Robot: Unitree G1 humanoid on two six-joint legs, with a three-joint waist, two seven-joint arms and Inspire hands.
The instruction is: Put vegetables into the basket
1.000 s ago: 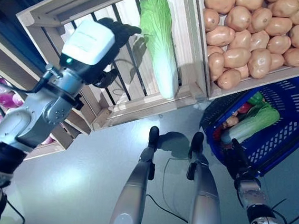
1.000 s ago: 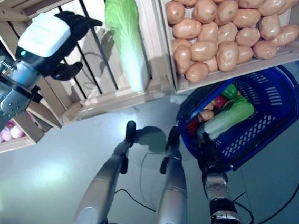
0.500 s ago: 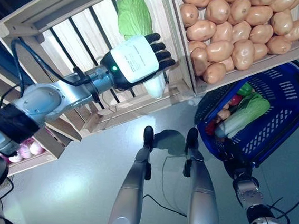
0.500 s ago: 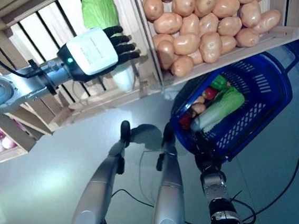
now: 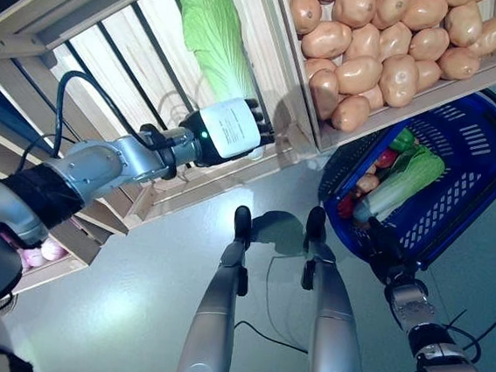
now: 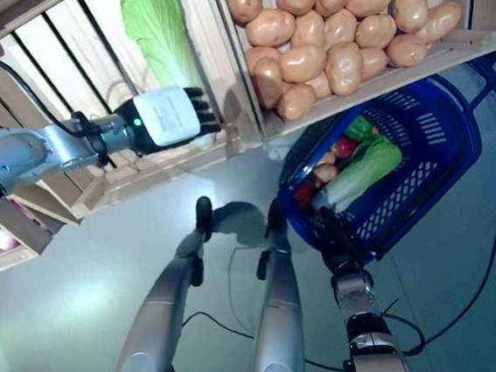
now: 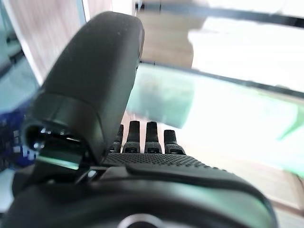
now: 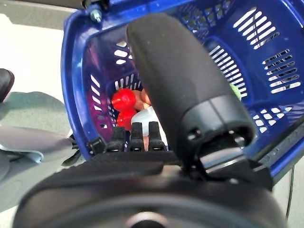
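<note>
A long green and white cabbage (image 5: 211, 37) lies in a slatted wooden crate (image 5: 223, 170) of the stand. My left hand (image 5: 232, 127) is over its white lower end, fingers straight against it; the cabbage also shows past the fingers in the left wrist view (image 7: 228, 123). The blue basket (image 5: 476, 186) stands on the floor at the right. It holds a long green-white cabbage (image 5: 402, 188), red round vegetables (image 8: 123, 99) and a green one (image 5: 404, 139). My right hand (image 5: 380, 252) is at the basket's near rim, fingers straight and empty.
A second wooden crate (image 5: 413, 110) juts out right above the basket's far rim. Lower wooden shelves (image 5: 75, 248) run along the left. Grey floor lies between the stand and the basket.
My left hand has moved right from beside the crate's slats onto the cabbage, then down to its white end. The view has shifted. The right hand stays by the basket.
</note>
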